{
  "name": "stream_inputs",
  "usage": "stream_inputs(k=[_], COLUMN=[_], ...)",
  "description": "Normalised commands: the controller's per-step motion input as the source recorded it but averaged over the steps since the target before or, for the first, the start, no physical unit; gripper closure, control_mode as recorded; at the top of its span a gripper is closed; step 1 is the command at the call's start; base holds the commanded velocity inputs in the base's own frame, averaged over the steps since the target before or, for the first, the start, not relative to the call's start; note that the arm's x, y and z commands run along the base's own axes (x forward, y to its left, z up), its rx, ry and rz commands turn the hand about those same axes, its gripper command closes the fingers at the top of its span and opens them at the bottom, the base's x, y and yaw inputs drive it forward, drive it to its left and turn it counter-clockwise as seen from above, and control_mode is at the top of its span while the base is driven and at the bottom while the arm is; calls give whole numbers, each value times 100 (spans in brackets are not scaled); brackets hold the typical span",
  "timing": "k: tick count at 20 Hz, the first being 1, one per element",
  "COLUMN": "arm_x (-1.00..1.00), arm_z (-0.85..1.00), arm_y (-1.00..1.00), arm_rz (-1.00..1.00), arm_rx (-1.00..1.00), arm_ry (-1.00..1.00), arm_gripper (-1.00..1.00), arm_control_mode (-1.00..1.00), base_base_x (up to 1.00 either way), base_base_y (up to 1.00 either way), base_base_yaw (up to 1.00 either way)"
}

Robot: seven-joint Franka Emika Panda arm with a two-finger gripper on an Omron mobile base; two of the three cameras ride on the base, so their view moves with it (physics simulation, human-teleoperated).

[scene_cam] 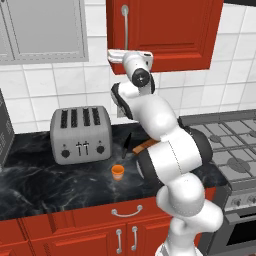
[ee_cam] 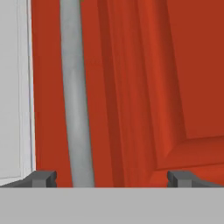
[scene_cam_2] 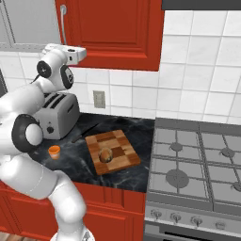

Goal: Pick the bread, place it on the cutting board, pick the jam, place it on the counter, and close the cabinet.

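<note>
The red cabinet (scene_cam: 170, 30) (scene_cam_2: 113, 33) hangs over the counter (scene_cam: 50, 185) (scene_cam_2: 136, 127), and its door (ee_cam: 144, 87) looks shut flat. My gripper (scene_cam: 111, 56) (scene_cam_2: 84, 52) (ee_cam: 112, 178) is open at the door's lower edge. In the hand view the silver handle (ee_cam: 76, 109) rises between the spread fingertips (ee_cam: 43, 178), close in front of them. The round brown bread (scene_cam_2: 106, 154) rests on the checkered cutting board (scene_cam_2: 117, 150) (scene_cam: 146, 145), which the arm mostly hides in the left base view. The orange jam (scene_cam: 117, 171) (scene_cam_2: 54, 150) stands on the counter near its front edge.
A silver toaster (scene_cam: 80, 132) (scene_cam_2: 59, 113) sits at the back left of the counter. A gas stove (scene_cam: 235, 145) (scene_cam_2: 197, 160) adjoins on the right. A grey glass-fronted wall cabinet (scene_cam: 45, 30) hangs left of the red one. A dark utensil (scene_cam_2: 84, 133) lies beside the board.
</note>
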Motion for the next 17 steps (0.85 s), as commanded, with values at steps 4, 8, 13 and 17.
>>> stream_inputs(k=[4,8,13,17], arm_x=[26,26,26,26], arm_z=[0,0,0,0], arm_y=[0,1,1,2], arm_rz=[0,0,0,0], arm_rx=[0,0,0,0], arm_ry=[0,0,0,0], arm_gripper=[-100,-100,-100,-100], arm_control_mode=[-100,-100,-100,-100], base_base_x=[0,0,0,0], base_base_y=[0,0,0,0], base_base_yaw=[0,0,0,0])
